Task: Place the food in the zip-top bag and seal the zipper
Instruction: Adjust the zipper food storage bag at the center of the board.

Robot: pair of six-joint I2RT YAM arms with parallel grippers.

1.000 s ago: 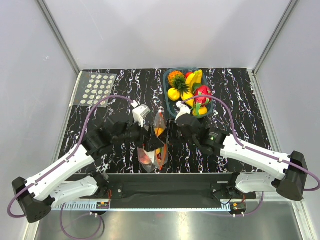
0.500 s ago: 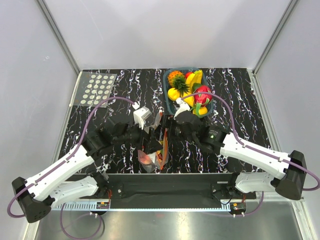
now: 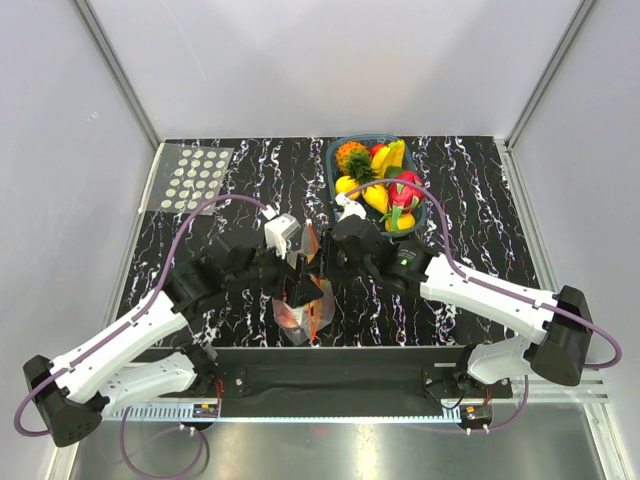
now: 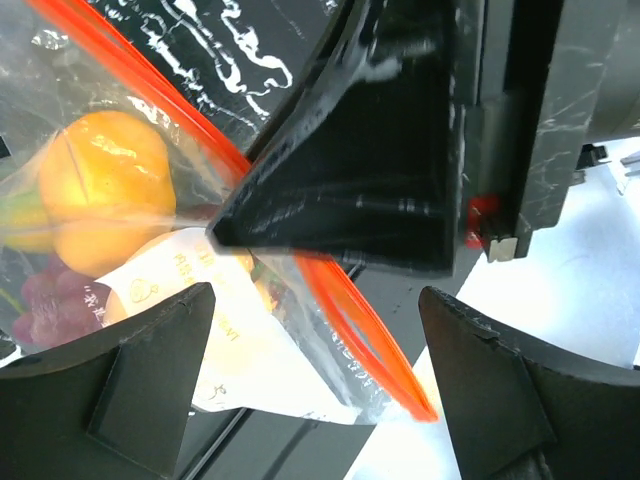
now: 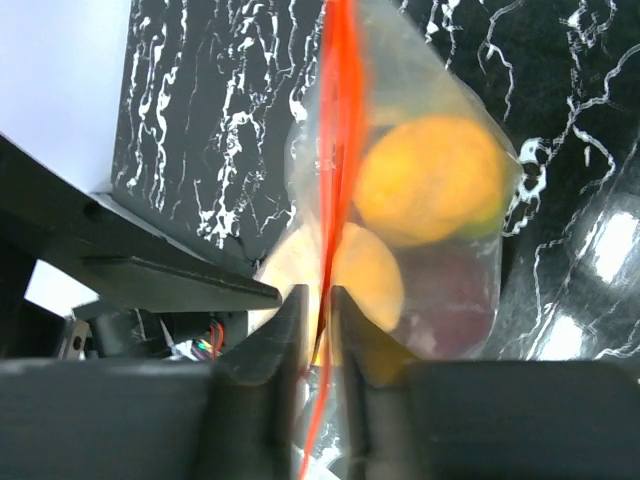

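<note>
The clear zip-top bag (image 3: 303,300) stands near the front middle of the table with orange toy fruits (image 5: 430,180) and a dark red-purple one (image 5: 462,292) inside. Its red-orange zipper (image 5: 338,150) runs along the top edge. My right gripper (image 5: 320,295) is shut on the zipper, the strip pinched between both fingers; in the top view it (image 3: 322,258) sits at the bag's far end. My left gripper (image 4: 315,295) is open, its fingers (image 4: 150,380) wide apart on either side of the bag's near corner and zipper (image 4: 345,310). In the top view it (image 3: 299,274) is at the bag's left side.
A dark teal tray (image 3: 333,165) at the back right holds several more toy fruits (image 3: 378,180). A clear sheet with white dots (image 3: 193,177) lies at the back left. The right gripper's black finger (image 4: 370,170) fills the middle of the left wrist view.
My right arm has moved slightly left at the bag's top edge, where its fingers now pinch the zipper. The left arm has hardly moved.
</note>
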